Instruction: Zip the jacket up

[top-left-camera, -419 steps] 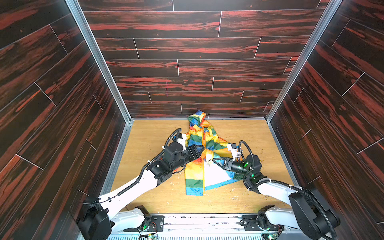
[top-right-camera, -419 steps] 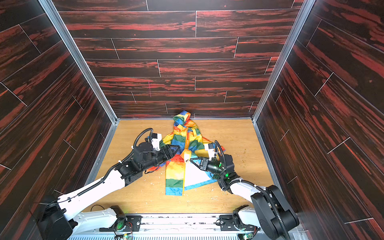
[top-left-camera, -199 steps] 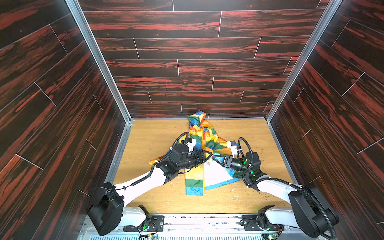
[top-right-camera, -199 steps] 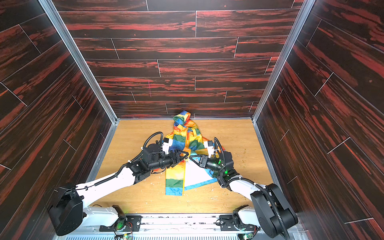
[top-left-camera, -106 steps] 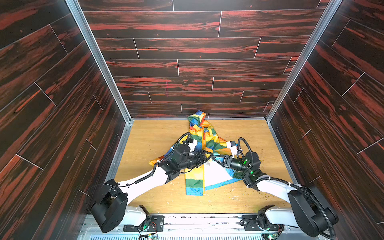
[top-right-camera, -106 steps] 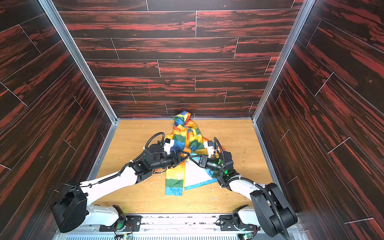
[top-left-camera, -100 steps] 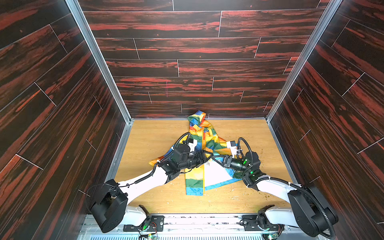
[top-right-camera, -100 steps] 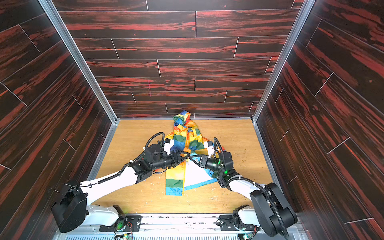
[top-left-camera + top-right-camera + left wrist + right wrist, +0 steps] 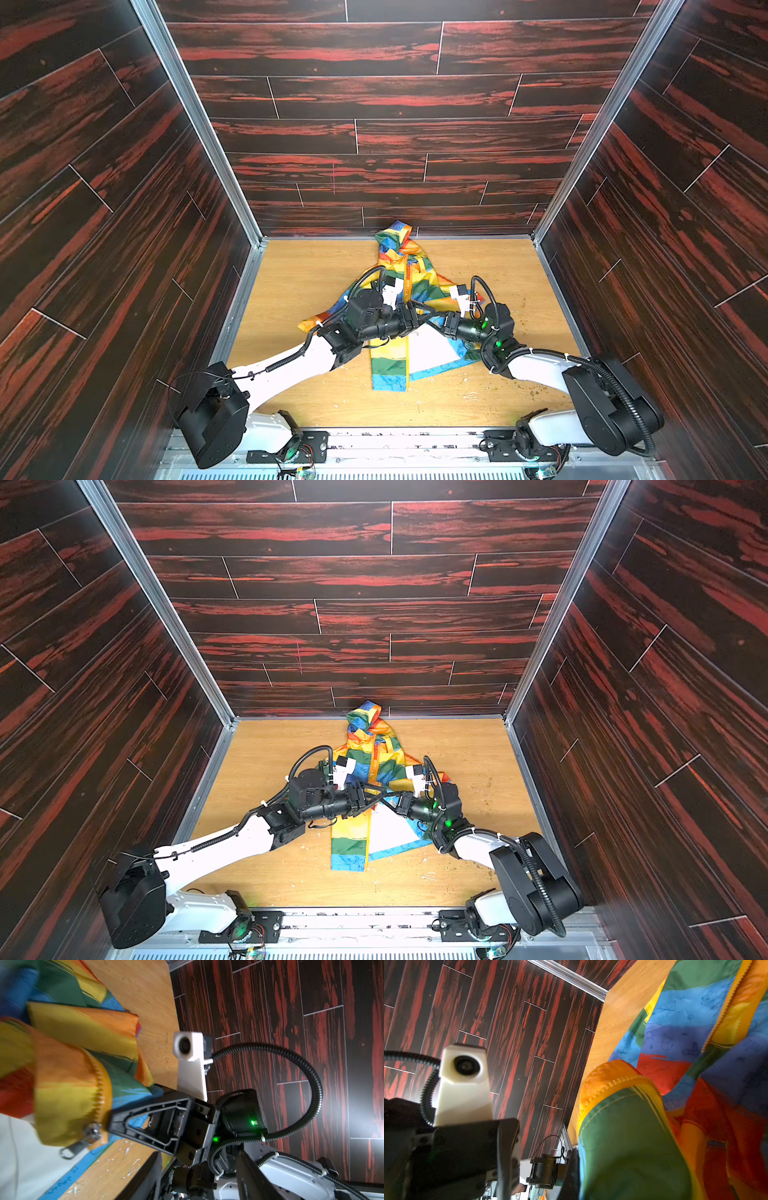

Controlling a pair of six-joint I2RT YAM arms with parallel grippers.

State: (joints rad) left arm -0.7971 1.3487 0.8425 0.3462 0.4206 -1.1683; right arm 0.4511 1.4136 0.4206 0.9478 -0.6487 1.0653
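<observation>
Two grippers meet over the jacket (image 9: 390,365), centred on the table (image 9: 291,270), lower front open. Right gripper (image 9: 108,1122) clamps the zipper edge beside the slider (image 9: 92,1130), likely tensioning it; left gripper (image 9: 372,796), half-open and empty, faces the slider.

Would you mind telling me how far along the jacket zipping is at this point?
Done: nothing visibly; the jacket lies open toward the hem, its white lining showing. In hand: the right gripper pinches the lifted zipper edge beside the slider; the left gripper, open, is close by and holds nothing. Left: probably grasping the pull tab and running the slider up the front.
</observation>
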